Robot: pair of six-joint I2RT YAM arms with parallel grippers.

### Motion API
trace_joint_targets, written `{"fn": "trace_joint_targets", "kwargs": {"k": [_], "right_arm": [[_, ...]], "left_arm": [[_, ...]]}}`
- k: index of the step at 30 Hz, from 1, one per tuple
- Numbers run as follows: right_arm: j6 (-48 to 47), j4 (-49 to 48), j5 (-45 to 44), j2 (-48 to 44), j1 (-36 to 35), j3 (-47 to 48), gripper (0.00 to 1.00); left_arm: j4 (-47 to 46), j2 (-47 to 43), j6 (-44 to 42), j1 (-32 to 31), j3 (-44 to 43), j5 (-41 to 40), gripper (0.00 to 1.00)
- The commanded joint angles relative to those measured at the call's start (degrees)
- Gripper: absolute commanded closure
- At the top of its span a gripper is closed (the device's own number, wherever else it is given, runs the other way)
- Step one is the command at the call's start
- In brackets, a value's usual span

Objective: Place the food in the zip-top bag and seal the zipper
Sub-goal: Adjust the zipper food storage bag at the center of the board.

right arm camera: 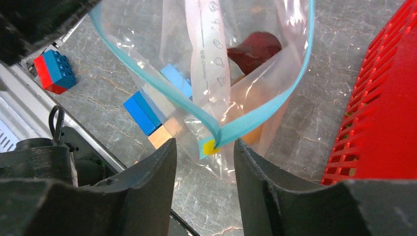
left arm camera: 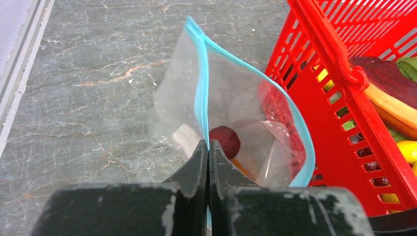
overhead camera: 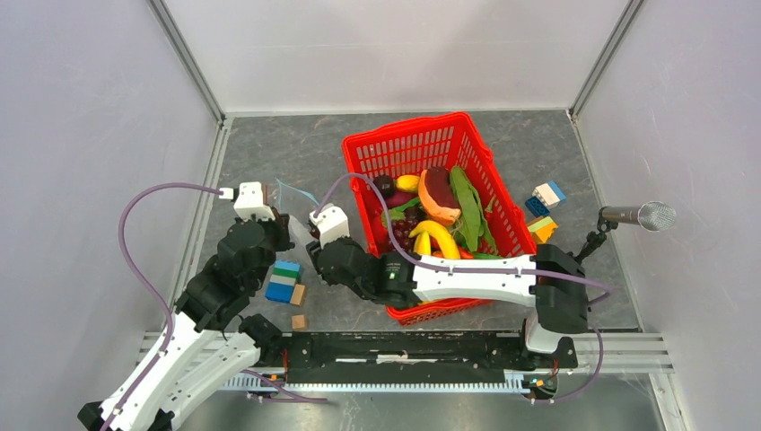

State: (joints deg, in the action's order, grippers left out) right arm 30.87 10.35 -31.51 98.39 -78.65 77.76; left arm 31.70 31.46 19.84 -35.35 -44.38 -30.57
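Note:
The clear zip-top bag [overhead camera: 292,193] hangs upright left of the basket with its mouth open. My left gripper [left arm camera: 208,147] is shut on the light-blue zipper [left arm camera: 201,83] partway along one side of the mouth. Inside the bag lie a dark red round piece of food [left arm camera: 225,140] and an orange piece under it. My right gripper [right arm camera: 204,145] is open. One end of the zipper, with its yellow tab [right arm camera: 210,146], hangs between the fingertips without touching either. More food fills the basket: a banana [overhead camera: 435,235], a long green vegetable [overhead camera: 467,211] and grapes [overhead camera: 408,224].
The red basket [overhead camera: 408,139] stands right beside the bag. A stack of coloured blocks [overhead camera: 285,281] and a wooden cube [overhead camera: 299,321] lie near the left arm. More blocks [overhead camera: 545,197] and a microphone [overhead camera: 639,215] sit to the right of the basket.

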Motion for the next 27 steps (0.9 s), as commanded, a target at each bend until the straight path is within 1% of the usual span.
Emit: {"fn": "trace_joint_targets", "kwargs": {"k": [1,3,5,7,8,12,14,18,19,22,27], "right_arm": [[1.4,-2.8,-1.2,0.8,-0.4,-0.1,0.47],[0.9,-4.1,-0.9,0.9,-0.4,-1.1,0.42],[1.1,-3.5,-2.8,1.7,-0.4,-1.0,0.42],[2.1,-3.2,-4.2,2.0,-0.4,-1.4,0.43],[1.9,-4.6,-4.3,1.8,-0.4,-2.3,0.46],[1.5,-9.2,-2.2,2.1,1.1,-4.4,0.61],[1.6,-9.9,0.3,2.5,2.5,-4.9,0.64],[-1.3,-14.9,1.8,2.5,2.8,-6.0,0.71],[-1.9,-15.0,2.0,2.5,2.7,-5.8,0.77],[-4.7,-15.4,2.4,1.9,2.2,-5.1,0.79],[-7.8,-13.1,2.4,-1.1,1.5,-4.5,0.88]], "left_arm": [[-0.5,0.2,1.8,0.3,-1.1,-1.9,0.98],[-0.5,0.3,1.8,0.3,-1.1,-1.7,0.98],[-0.6,0.2,1.8,0.3,-1.1,-1.5,0.98],[-0.6,0.3,1.8,0.3,-1.1,-1.7,0.98],[-0.6,0.1,1.7,0.3,-1.1,-1.7,0.98],[-0.7,0.0,1.7,0.3,-0.8,-1.2,0.98],[-0.8,-0.2,1.8,0.2,-0.8,-1.2,0.98],[-0.9,-0.4,1.7,0.3,-0.4,-1.2,0.98],[-1.0,-0.3,1.7,0.3,-0.4,-1.2,0.98],[-1.1,-0.2,1.5,0.3,-0.4,-1.1,0.98],[-1.0,0.2,1.0,0.3,-0.4,-1.2,0.98]]}}
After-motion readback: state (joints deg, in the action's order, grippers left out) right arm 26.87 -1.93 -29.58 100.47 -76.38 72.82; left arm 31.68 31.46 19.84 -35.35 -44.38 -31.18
